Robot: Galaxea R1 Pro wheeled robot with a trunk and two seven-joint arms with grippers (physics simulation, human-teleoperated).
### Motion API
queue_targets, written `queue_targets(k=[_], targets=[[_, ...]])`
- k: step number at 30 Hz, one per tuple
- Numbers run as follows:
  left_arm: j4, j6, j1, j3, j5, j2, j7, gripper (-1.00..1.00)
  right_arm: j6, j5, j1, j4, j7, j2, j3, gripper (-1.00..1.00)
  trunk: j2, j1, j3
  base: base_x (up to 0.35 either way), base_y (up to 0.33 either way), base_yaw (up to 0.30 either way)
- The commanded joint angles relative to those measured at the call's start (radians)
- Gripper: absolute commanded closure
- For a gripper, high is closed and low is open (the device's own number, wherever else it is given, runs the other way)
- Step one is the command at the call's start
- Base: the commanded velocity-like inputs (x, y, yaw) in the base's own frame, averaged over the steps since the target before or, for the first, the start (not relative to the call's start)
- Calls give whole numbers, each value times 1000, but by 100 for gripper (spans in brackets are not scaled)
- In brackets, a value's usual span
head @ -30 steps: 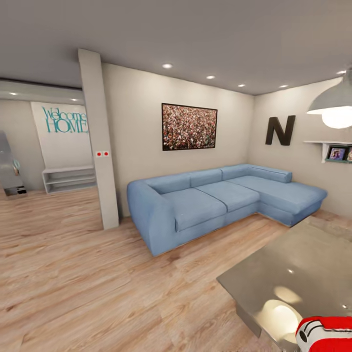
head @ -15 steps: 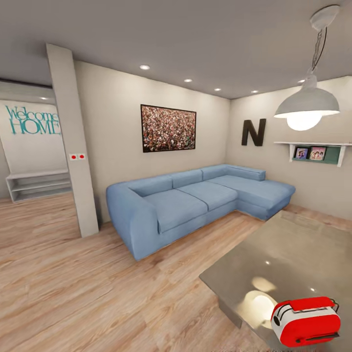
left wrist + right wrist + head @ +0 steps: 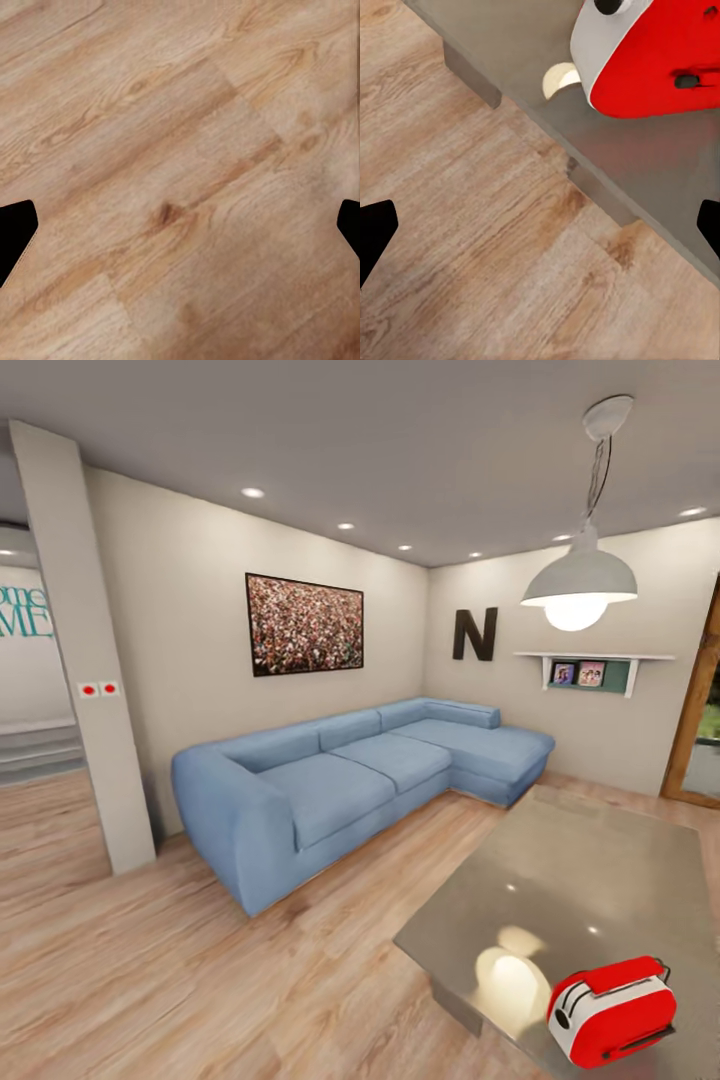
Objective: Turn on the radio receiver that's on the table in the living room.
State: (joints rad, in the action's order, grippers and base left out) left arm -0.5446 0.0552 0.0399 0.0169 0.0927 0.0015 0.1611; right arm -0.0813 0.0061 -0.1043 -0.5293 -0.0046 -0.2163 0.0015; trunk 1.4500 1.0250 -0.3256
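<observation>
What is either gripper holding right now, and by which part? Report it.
Nothing. Both grippers are open: the left gripper over bare floor, the right gripper short of the radio receiver.

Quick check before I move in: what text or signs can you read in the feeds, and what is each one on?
"N": large dark letter mounted on the far wall above the sofa.
"ome" over "ME": cut-off teal wall lettering past the pillar.
Framed photos on the wall shelf: too small to read.
Radio receiver: no readable marking.
</observation>
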Motion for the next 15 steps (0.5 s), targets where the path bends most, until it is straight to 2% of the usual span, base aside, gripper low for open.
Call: queue_targets(k=[1,5,12,13,15], targets=[[0,0,0,0,0,0,0,-100,0,0,0,0,0,0,0,-100,0,0,1,236,254,-271],[0,-1,0,2,0,1,0,-100,-1,-3,0,-1,-6,-4,-7,-100,0,0,2,236,250,-275],[0,-1,0,25,-1,1,0,-100,-3,-10,0,0,-65,-52,-15,-100,0,0,5,231,229,-280],[0,-1,0,27,-1,1,0,-100,-5,-12,0,0,-76,-63,-16,-100,0,0,6,90,81,-280],[0,-1,0,27,-1,0,0,-100,-5,-13,0,0,-90,-67,-18,-100,0,0,6,52,47,-280]])
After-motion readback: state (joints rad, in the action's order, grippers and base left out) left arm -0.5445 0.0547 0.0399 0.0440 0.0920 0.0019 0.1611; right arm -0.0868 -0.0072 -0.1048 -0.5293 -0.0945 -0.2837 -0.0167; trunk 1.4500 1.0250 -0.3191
